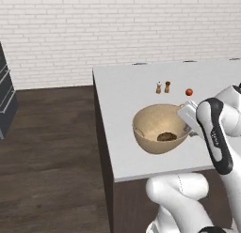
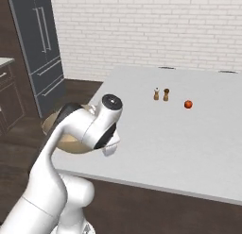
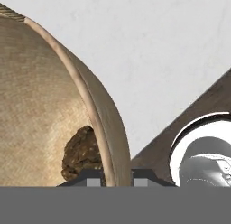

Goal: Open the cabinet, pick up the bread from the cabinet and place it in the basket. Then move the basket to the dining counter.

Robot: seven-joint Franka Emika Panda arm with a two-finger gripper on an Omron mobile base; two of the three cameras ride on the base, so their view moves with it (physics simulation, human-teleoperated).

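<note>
The tan round basket (image 1: 153, 121) is over the near left part of the white dining counter (image 1: 122, 81); I cannot tell whether it rests on the top. The small dark brown bread (image 1: 166, 136) lies inside it at the bottom. My gripper (image 1: 185, 125) is at the basket's right rim. In the hand view the basket (image 3: 40, 105) rim runs between the two fingertips of the gripper (image 3: 117, 177), which is shut on it, with the bread (image 3: 83, 151) just inside the wall. From the right base view my arm hides most of the basket (image 2: 53, 123). The cabinet is at the left.
Two small shakers (image 1: 163, 87) and a red tomato (image 1: 188, 92) stand further back on the counter. The counter's left edge (image 1: 101, 124) drops to the dark wood floor. A tall grey fridge (image 2: 40, 44) stands far left, and dark drawer fronts (image 1: 5, 96) sit at the left.
</note>
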